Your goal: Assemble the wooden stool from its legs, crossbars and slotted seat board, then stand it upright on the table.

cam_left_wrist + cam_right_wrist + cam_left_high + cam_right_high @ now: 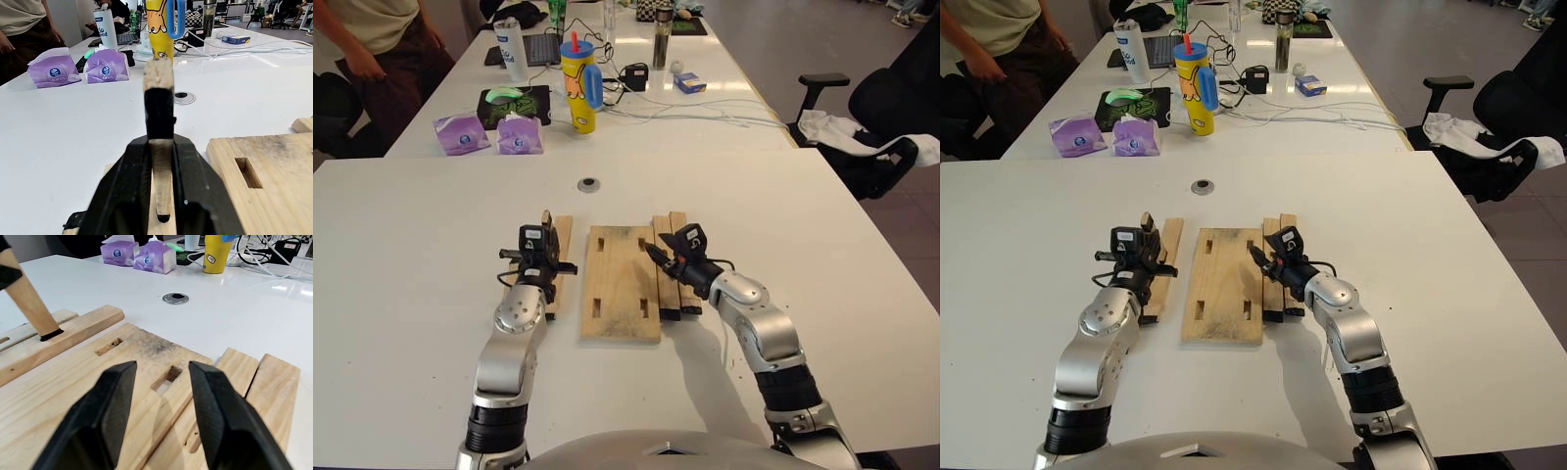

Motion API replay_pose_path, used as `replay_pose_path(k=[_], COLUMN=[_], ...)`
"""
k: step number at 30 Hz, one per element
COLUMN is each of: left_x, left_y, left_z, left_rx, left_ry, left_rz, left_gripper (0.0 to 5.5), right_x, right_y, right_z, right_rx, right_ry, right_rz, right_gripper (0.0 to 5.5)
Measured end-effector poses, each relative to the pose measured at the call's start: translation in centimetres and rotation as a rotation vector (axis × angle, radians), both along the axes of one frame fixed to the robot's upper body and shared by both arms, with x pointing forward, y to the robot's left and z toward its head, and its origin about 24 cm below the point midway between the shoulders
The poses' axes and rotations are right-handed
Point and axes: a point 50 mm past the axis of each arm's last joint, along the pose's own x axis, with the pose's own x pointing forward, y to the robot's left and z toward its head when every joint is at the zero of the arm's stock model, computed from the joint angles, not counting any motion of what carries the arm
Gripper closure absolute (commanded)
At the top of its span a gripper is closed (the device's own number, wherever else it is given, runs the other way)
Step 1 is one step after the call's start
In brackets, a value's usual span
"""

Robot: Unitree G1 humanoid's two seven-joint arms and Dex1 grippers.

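The slotted seat board [622, 281] lies flat mid-table. To its left lie wooden planks [560, 257]. My left gripper [539, 247] is above them, shut on a short wooden stick [159, 83] with a black band. The stick stands tilted with its lower end on a plank [73, 330]. Two wooden legs or bars [674, 266] lie side by side along the board's right edge. My right gripper [161, 382] hovers open, low over the board's right edge near a slot [168, 376], with nothing between its fingers [115, 396].
A round cable grommet [589, 184] sits in the table beyond the board. On the far table stand two purple tissue packs [489, 134] and a yellow cup [578, 86], with cables behind. An office chair [871, 127] stands at the right. White tabletop [411, 274] surrounds the parts.
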Motion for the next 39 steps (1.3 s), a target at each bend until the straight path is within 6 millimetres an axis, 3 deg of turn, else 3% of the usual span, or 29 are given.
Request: replay_pose_path(k=[8,11,15,20,23,30,39], left_x=[5.1,6.2,7.0,7.4,7.4,7.3,6.7], left_y=[1.0,1.9,1.4,0.1,-0.1,0.2,-0.4], left_z=[7.8,8.6,9.2,11.6,12.8,12.9,12.1], left_rx=[-0.137,-0.223,-0.421,-0.698,-0.805,-0.98,-1.065], left_ry=[-0.271,-0.27,-0.223,-0.164,-0.136,-0.03,0.114], left_rz=[-0.17,-0.25,-0.47,-0.794,-0.911,-1.005,-1.106], left_gripper=[5.1,5.1,5.1,5.1,5.1,5.1,5.1], right_x=[1.8,2.9,3.4,1.9,1.8,1.6,1.4], right_y=[-1.2,-2.2,-3.4,-3.7,-4.9,-5.4,-5.4], right_z=[1.6,2.5,3.4,4.2,5.2,7.5,9.9], right_rx=[0.194,0.326,0.573,0.934,1.014,1.105,1.203], right_ry=[0.019,0.028,0.094,0.271,0.256,0.215,0.198], right_rz=[0.008,0.003,0.041,0.297,0.322,0.429,0.587], right_gripper=[2.25,1.82,1.24,1.2,1.2,1.2,1.2])
